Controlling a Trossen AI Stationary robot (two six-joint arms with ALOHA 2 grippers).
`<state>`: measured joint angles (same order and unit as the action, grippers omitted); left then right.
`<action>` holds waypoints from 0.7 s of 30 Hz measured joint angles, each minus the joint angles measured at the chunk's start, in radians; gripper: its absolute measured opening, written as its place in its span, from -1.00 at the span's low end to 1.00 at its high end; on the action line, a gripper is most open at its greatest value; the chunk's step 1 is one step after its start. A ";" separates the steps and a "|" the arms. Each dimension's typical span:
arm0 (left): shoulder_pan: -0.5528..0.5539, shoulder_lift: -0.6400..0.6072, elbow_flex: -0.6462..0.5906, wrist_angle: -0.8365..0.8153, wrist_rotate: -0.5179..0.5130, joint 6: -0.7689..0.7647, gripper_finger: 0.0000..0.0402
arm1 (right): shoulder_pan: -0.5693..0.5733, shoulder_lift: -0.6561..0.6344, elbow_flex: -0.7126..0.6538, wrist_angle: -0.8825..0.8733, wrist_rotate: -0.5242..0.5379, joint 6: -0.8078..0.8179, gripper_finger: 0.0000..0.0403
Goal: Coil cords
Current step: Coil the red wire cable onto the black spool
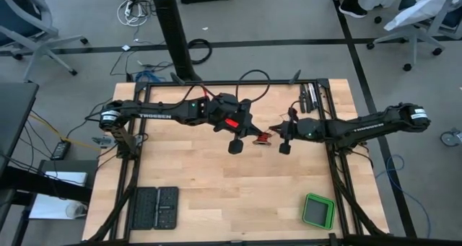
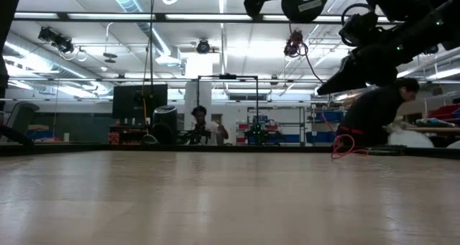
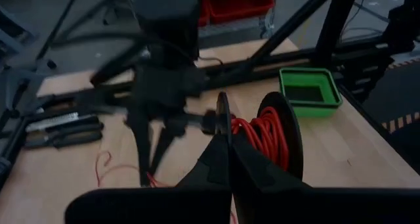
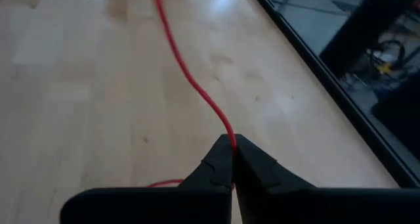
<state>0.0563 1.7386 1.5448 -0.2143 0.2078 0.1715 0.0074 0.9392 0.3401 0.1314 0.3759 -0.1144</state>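
Our right end effector (image 4: 232,159) has its two dark fingers pressed together on the thin red-orange cord (image 4: 191,79), which runs away from the fingertips in a loose wavy line across the pale wooden desk (image 4: 85,86). In the right wrist view a short loop of the same cord shows just beside the fingers.

Our left end effector (image 3: 230,165) is likewise clamped shut, pinching a round black spool (image 3: 283,122) on which many turns of the red-orange cord are wound between two dark discs. A loose strand of cord lies on the desk past the spool.

From above, we see both dark arms meeting near the middle of the desk, the left end effector (image 1: 237,139) and the right end effector (image 1: 284,136) close to each other, with the small red bundle of cord (image 1: 263,137) between them.

Farther out, a square green plastic tray (image 1: 317,211) sits near the desk's front right corner, and a flat black ribbed case (image 1: 153,208) lies near the front left.

In the level view a person sits in the room beyond the desk.
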 joint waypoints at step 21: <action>0.002 0.000 0.000 -0.313 -0.319 -0.043 -1.00 | -0.031 -0.410 0.002 -0.288 0.067 0.046 -1.00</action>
<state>0.0586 1.7390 1.5448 -0.5276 -0.1115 0.1288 -0.0235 0.5295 0.3417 -0.1571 0.4432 -0.0684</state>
